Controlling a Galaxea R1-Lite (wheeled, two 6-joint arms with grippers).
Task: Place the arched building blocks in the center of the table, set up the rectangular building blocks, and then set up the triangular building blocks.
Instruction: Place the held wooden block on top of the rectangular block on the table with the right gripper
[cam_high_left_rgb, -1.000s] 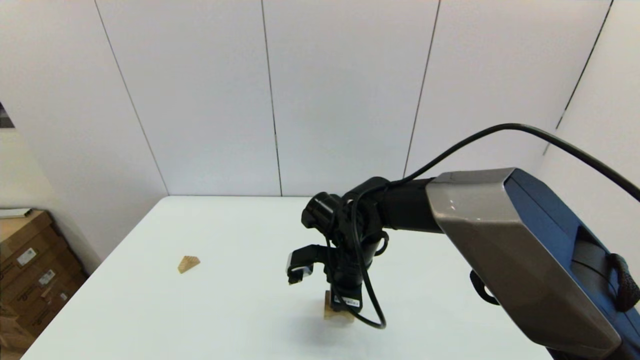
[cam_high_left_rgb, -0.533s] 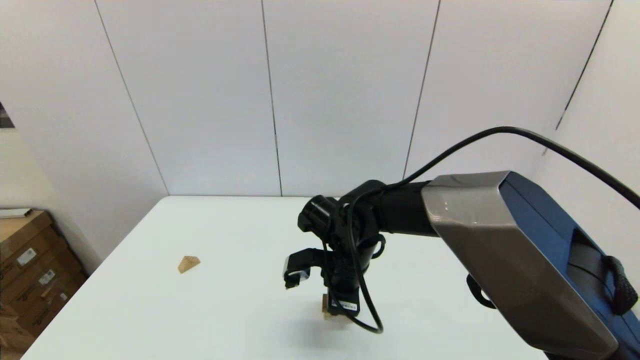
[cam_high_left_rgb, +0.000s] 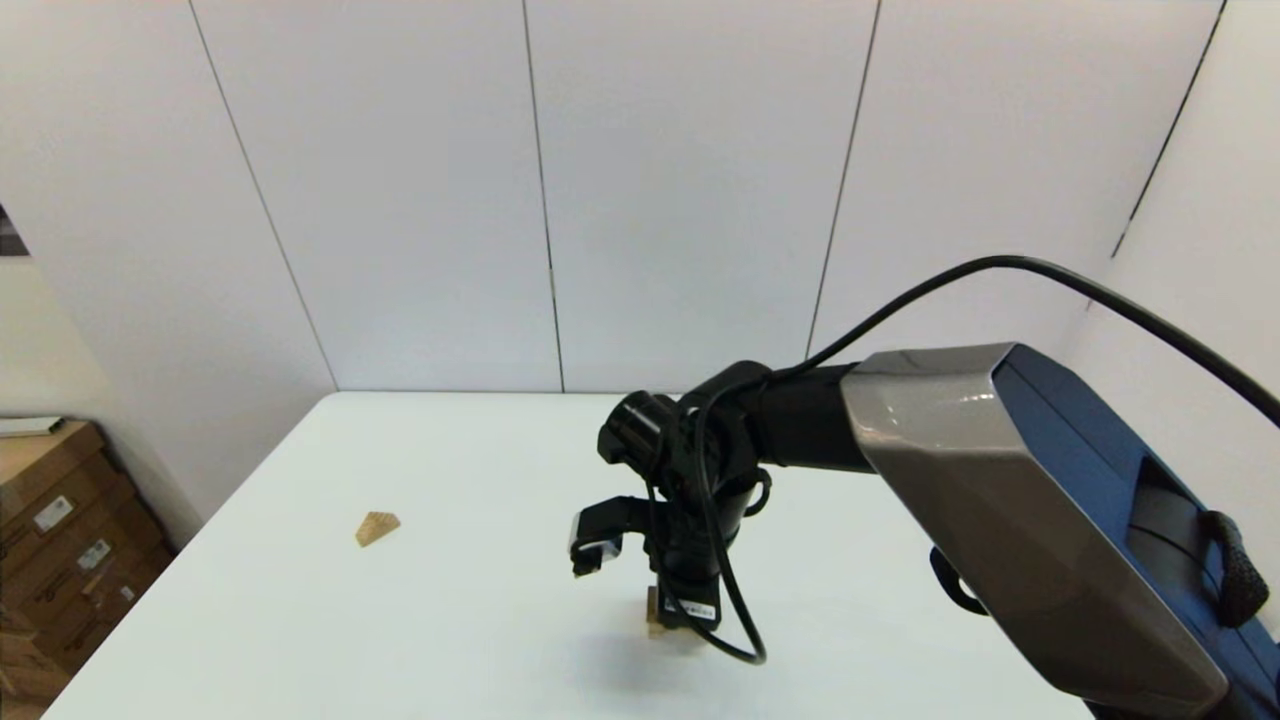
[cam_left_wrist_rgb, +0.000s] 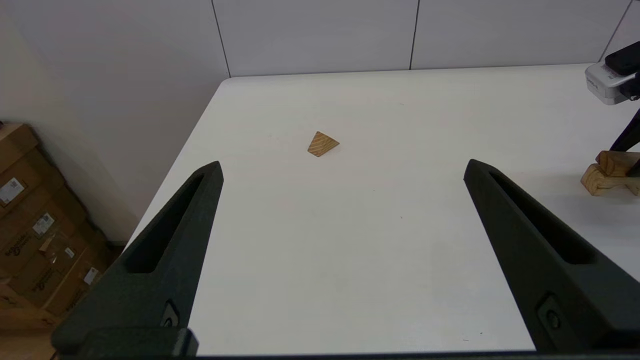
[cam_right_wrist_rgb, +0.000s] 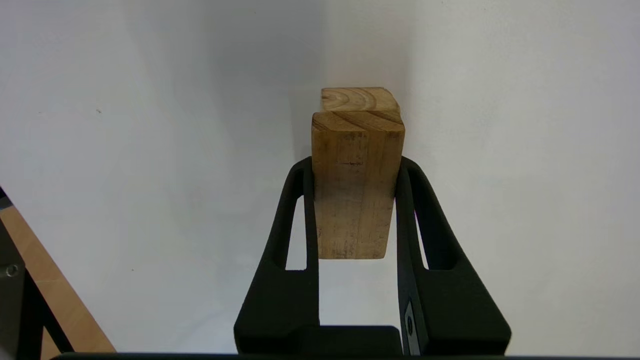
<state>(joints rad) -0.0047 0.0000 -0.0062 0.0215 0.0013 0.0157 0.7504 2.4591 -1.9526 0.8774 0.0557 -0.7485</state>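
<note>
1. Since a second ago the right arm has stayed almost still, holding its load; between the last half second and now it barely moves.
2. Right claw (cam_right_wrist_rgb: 356, 167) is clenched on the rectangular building block (cam_right_wrist_rgb: 356, 192), one finger on each long side, the block's end sticking out past the fingertips.
3. Directly below that held block sits the arched building block (cam_left_wrist_rgb: 607, 179) on the white desk (cam_high_left_rgb: 450, 600); whether the two blocks touch cannot be told.
4. Well apart from the right claw, toward the robot's left, the triangular building block (cam_high_left_rgb: 377, 527) lies alone on the desk.
5. Left claw (cam_left_wrist_rgb: 342, 170) hangs released, fingers spread wide, above the desk's near left part, with the triangular block ahead of it between the fingertips' lines.
</note>
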